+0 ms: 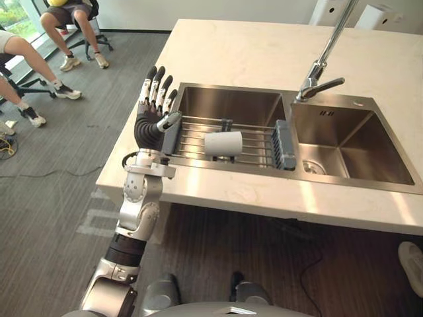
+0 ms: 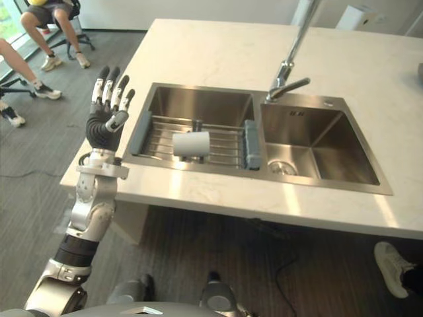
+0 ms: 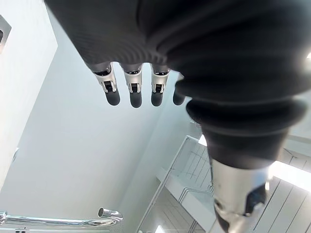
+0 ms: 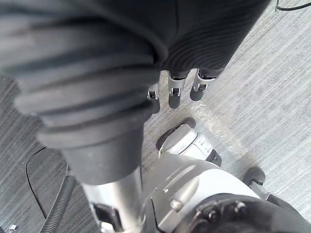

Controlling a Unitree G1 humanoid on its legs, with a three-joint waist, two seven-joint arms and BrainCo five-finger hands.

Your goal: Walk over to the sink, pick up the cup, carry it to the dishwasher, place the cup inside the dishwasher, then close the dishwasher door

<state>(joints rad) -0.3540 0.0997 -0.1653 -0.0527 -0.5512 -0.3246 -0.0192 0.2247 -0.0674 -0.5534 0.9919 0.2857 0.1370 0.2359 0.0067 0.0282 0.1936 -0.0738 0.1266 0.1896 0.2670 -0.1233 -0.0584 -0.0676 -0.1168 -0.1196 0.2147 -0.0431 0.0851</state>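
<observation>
- The cup [image 1: 223, 142], pale and plain, is seen lying on its side on a wire rack [image 1: 192, 132] with grey end pieces.
- The rack is laid across the left basin of a steel double sink [image 1: 370, 132], which is set into a pale stone table [image 1: 251, 53].
- No writing can be made out on the cup.
- A small dark marking [image 1: 327, 113] is seen on the back wall of the right basin, too small to be read.
- A round drain [image 1: 314, 167] is seen in the floor of the right basin, at 3 o'clock from the cup.
- A tall chrome faucet [image 1: 320, 69] is mounted behind the sink, at 2 o'clock from the cup, with its lever turned towards 3 o'clock.
- The left hand [image 1: 153, 112] is held upright at 9 o'clock from the cup, by the table's left edge.
- Its fingers [image 3: 133, 90] are straight and spread towards 12 o'clock; nothing is held, and the cup is not touched.
- The right hand [image 4: 199, 48] is shown in its own wrist view over a grey carpeted floor [image 4: 272, 97].
- Its fingers [image 4: 174, 94] are relaxed and apart, and nothing is gripped.
- Seated persons [image 1: 66, 26] on office chairs are seen on the floor at 10 o'clock from the sink, well apart from the table.
- A pale shoe [image 1: 411, 264] is seen on the floor at 5 o'clock.
</observation>
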